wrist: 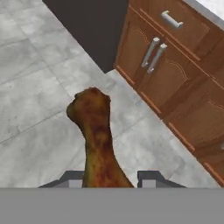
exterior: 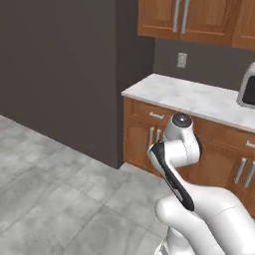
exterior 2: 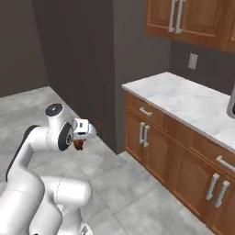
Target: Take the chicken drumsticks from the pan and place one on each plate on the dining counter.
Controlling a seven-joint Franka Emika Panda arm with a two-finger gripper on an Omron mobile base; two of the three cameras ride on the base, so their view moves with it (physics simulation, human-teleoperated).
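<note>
A chicken drumstick point(wrist: 97, 140) is seen clamped between the two fingertips of the gripper point(wrist: 109, 178), its thin, knobby end pointing away from the hand, out over the floor point(wrist: 35, 96). In the right base view, the gripper point(exterior 2: 81, 137) is held in front of the arm, with what is probably the drumstick point(exterior 2: 78, 145) tucked just beneath it. To the right, a run of cabinets point(exterior 2: 174, 156) is set under a counter point(exterior 2: 188, 103), with wall cabinets point(exterior 2: 193, 18) hung above it. An appliance point(exterior: 247, 87) is stood on the counter at the far right.

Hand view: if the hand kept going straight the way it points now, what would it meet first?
Probably the grey tiled floor. The hand, shut on a chicken drumstick, points down at bare tile, with the wooden cabinets off to one side. Depth is unclear.
</note>
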